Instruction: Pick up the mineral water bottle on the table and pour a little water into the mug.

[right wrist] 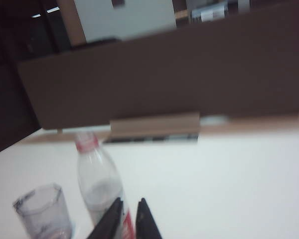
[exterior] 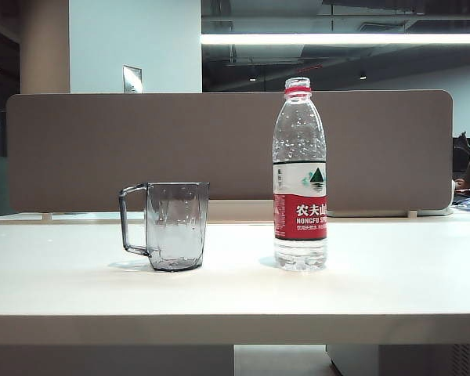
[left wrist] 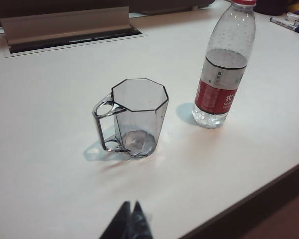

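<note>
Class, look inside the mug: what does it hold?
Nothing visible: the mug looks empty, its bare bottom showing through the open top. The water is in the bottle. A thin film could go unseen.

Count, passive tally:

One tall clear plastic mineral water bottle (exterior: 299, 176) with red neck ring and red-and-white label is seen, at 3 o'clock from the mug.

One transparent smoky-grey faceted plastic mug (exterior: 172, 225) with one angular handle is seen.

One wide off-white table (exterior: 392, 282) is counted, backed by one brown-grey divider panel (exterior: 102, 149).

One long cable-tray flap (left wrist: 65, 25) is seen at 12 o'clock on the tabletop.

Two grippers are counted: left gripper (left wrist: 130, 219), fingertips together; right gripper (right wrist: 128, 219), fingertips slightly parted.

Several pens (left wrist: 289, 22) are seen at the far edge; exact count cannot be told.
</note>
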Robot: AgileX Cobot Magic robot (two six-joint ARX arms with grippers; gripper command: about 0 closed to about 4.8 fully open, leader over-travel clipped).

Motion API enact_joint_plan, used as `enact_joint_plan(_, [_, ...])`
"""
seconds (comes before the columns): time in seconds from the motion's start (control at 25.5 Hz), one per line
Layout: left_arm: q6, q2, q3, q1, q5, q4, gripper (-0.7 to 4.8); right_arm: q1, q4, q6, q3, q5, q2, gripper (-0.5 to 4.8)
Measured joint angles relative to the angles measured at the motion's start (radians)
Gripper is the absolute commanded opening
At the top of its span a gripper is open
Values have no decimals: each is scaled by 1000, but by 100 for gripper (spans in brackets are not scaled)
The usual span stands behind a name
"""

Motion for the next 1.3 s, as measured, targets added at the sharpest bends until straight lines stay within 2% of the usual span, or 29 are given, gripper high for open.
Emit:
enact_joint_plan(0.08, [0, 0, 0, 0, 0, 0, -5, 0, -2, -61, 79, -16, 58, 107])
enact_joint_plan(0.12, [0, 0, 0, 0, 0, 0, -5, 0, -5, -114, 158, -35, 133, 134])
enact_joint_plan(0.16, [0, 0, 0, 0, 0, 0, -5, 0, -5, -153, 208, -50, 181, 195])
enact_joint_plan(0.24, [0, 0, 0, 0, 0, 0, -5, 0, 5, -203, 319, -94, 300, 244])
enact_joint_plan(0.43, [0, 0, 0, 0, 0, 0, -5, 0, 76, -162, 417, -251, 554, 237])
enact_joint_plan(0.55, [0, 0, 0, 0, 0, 0, -5, 5, 100, -110, 424, -272, 708, 224])
enact_joint_plan(0.63, [0, 0, 0, 0, 0, 0, -5, 38, 99, -105, 411, -203, 824, 209])
enact_joint_plan(0.75, [0, 0, 0, 0, 0, 0, -5, 103, 144, -158, 363, -71, 887, 209])
enact_joint_plan(0.94, [0, 0, 0, 0, 0, 0, -5, 231, 343, -208, 258, 140, 916, 197])
enact_joint_plan(1.06, [0, 0, 0, 0, 0, 0, -5, 346, 520, -208, 121, 257, 943, 165])
enact_joint_plan(1.22, [0, 0, 0, 0, 0, 0, -5, 494, 603, -206, -26, 355, 971, 166])
enact_joint_plan(1.3, [0, 0, 0, 0, 0, 0, -5, 568, 659, -206, -92, 439, 974, 166])
